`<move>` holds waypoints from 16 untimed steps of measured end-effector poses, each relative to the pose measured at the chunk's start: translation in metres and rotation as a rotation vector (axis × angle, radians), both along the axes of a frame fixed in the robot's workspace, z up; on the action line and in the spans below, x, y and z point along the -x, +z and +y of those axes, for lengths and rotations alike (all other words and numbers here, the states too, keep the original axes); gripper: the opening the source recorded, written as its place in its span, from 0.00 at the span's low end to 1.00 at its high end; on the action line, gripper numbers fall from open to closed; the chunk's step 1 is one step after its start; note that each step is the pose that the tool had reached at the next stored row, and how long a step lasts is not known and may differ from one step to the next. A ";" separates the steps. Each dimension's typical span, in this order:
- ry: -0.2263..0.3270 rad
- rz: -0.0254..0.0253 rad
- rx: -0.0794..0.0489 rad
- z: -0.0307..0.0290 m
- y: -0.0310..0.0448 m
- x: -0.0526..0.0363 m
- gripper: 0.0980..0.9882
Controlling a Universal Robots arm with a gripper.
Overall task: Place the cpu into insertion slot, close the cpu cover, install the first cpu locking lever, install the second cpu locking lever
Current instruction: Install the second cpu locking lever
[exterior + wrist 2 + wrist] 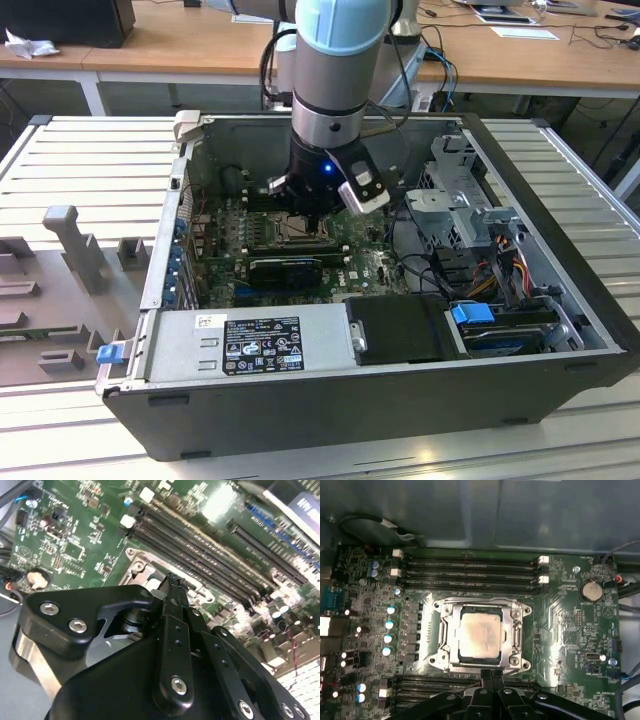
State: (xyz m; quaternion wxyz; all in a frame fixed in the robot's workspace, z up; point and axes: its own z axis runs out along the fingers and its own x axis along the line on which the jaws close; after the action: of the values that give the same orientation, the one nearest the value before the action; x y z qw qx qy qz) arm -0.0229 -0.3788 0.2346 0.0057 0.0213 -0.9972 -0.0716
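The gripper (491, 674), fingers pressed together and holding nothing, hovers at the near edge of the insertion slot (481, 636). The cpu (480, 634) sits inside it; the cpu cover (514, 635) appears closed around it.

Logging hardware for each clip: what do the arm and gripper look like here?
The arm is a thick cylinder with silver-grey metal segments and a pale blue joint cap, black cables running along it. Its lower wrist section is black with a small blue light, and a white and grey module sits on one side. The gripper is matte black, with linked bars joined by silver screws and narrow fingers.
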 end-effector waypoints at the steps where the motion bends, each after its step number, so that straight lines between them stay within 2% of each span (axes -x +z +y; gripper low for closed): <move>1: 0.001 0.0000 0.000 -0.0010 -0.0003 0.0028 0.01; 2: 0.001 -0.0001 0.000 -0.0016 -0.0006 0.0052 0.01; 4: 0.002 -0.0002 0.000 -0.0023 -0.0024 0.0207 0.01; 5: 0.003 0.0000 0.000 -0.0024 -0.0060 0.0243 0.01; 10: 0.014 -0.0001 -0.005 -0.0026 -0.0189 0.0260 0.01; 13: 0.017 -0.0004 -0.039 -0.0061 -0.0216 0.0363 0.01; 16: 0.026 -0.0003 -0.058 -0.0090 -0.0232 0.0395 0.01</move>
State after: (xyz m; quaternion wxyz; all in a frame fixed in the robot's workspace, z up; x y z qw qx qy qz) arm -0.0624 -0.3878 0.2114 0.0059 0.0345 -0.9944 -0.1002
